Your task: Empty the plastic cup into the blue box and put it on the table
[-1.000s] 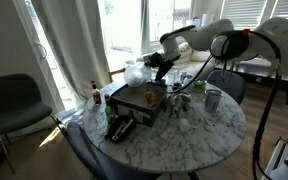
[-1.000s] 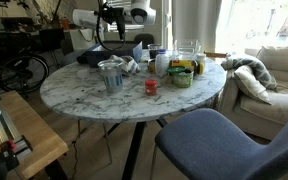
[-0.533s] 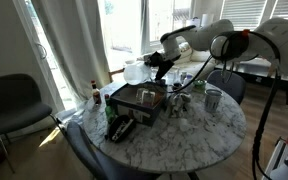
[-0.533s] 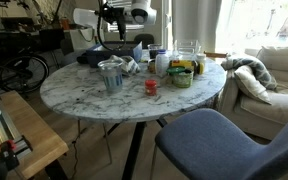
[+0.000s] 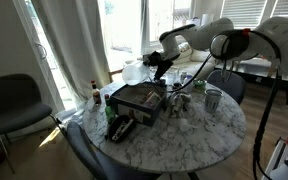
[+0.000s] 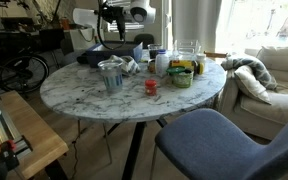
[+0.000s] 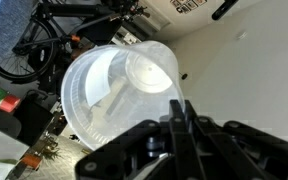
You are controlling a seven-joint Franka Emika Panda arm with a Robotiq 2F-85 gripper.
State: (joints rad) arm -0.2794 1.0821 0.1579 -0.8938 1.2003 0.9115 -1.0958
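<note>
- in an exterior view the pincer (image 5: 152, 64) hangs above the far edge of the blue box (image 5: 136, 98), with the plastic cup (image 5: 133, 70) in the air at its tip and tipped onto its side. the box lies flat on the marbled surface (image 5: 199, 135) among clutter. the cup looks close to the box's far wall rather than over its middle, so anything poured from here could fall past the rim onto the surface.
- in the other exterior view the pincer (image 6: 112, 22) is small and far off above the blue box. from here i cannot make out the plastic cup or tell how wide the jaws stand. bottles and jars crowd the surface (image 6: 84, 105), so free room to set the cup down is limited and a low sweep could knock something over.
- in the wrist view the plastic cup (image 7: 114, 95) fills the frame, its mouth turned toward the camera. the pincer (image 7: 176, 112) looks nearly closed, pinching the thin wall at the rim. whether anything is left inside i cannot tell. a rim pinch on soft plastic is a weak hold: further tilting could let the cup twist or slip out and drop into the box, and squeezing harder could buckle the wall.
</note>
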